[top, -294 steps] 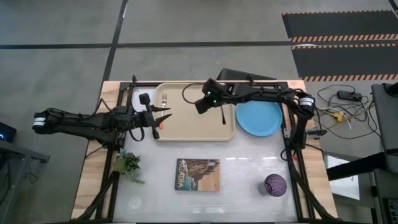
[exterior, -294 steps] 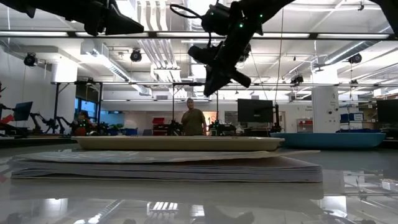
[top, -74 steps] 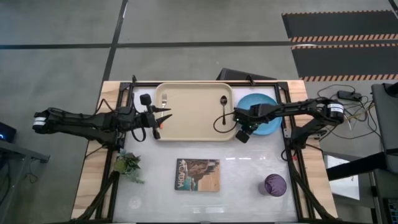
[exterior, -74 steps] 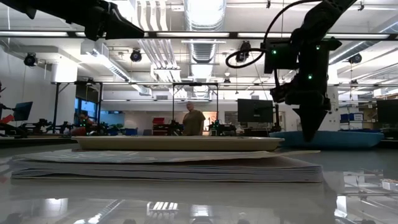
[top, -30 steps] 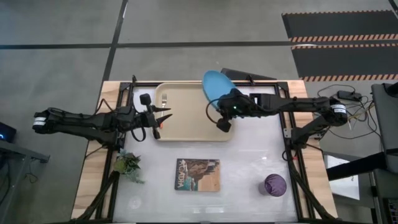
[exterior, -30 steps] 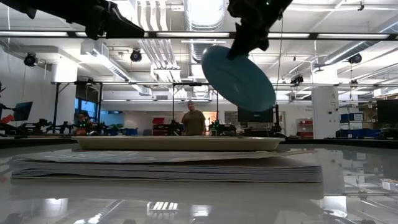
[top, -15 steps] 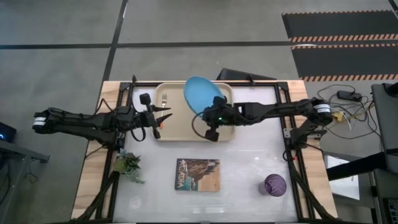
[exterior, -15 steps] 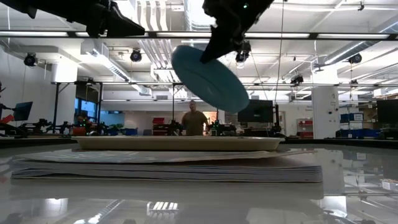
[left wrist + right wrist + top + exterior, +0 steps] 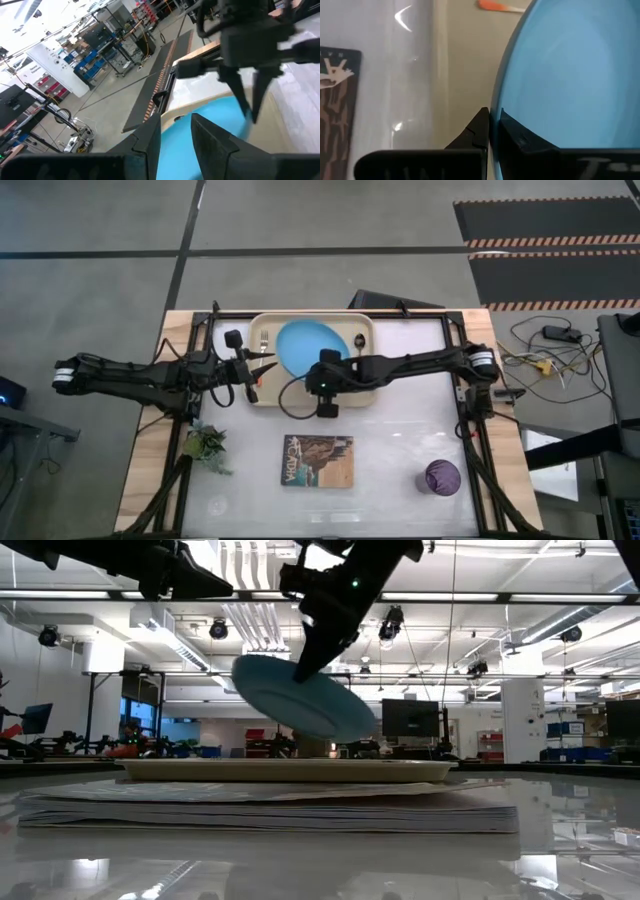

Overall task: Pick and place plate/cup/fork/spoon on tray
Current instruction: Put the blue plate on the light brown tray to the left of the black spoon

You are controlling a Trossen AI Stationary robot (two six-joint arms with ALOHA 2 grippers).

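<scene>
The light-blue plate (image 9: 305, 346) hangs tilted over the beige tray (image 9: 266, 389), held by my right gripper (image 9: 322, 372) at its near edge. In the low view the plate (image 9: 300, 702) is clear of the tray (image 9: 200, 770). The fork (image 9: 264, 337) lies at the tray's left end; its orange handle end (image 9: 492, 5) shows in the right wrist view. The dark spoon (image 9: 360, 340) lies on the tray right of the plate. The purple cup (image 9: 442, 477) stands at the near right. My left gripper (image 9: 264, 364) is open and empty over the tray's left edge. My right gripper pinches the plate's near rim (image 9: 496, 100) between its two fingers (image 9: 481, 125), one on each face. The fingers come from above and the right side, slanting down. The plate is lifted clear of the tray and tilted, its right side lower in the low view.
A picture-covered book (image 9: 318, 460) lies near the middle front of the table. A small green plant (image 9: 207, 442) sits at the near left. The right arm stretches across the table from its right edge to the tray.
My right gripper has carried the plate toward the table's left, from the tray's right end to over its middle, and down. The plate has tipped from steeply tilted to flatter and now hangs closer above the tray.
</scene>
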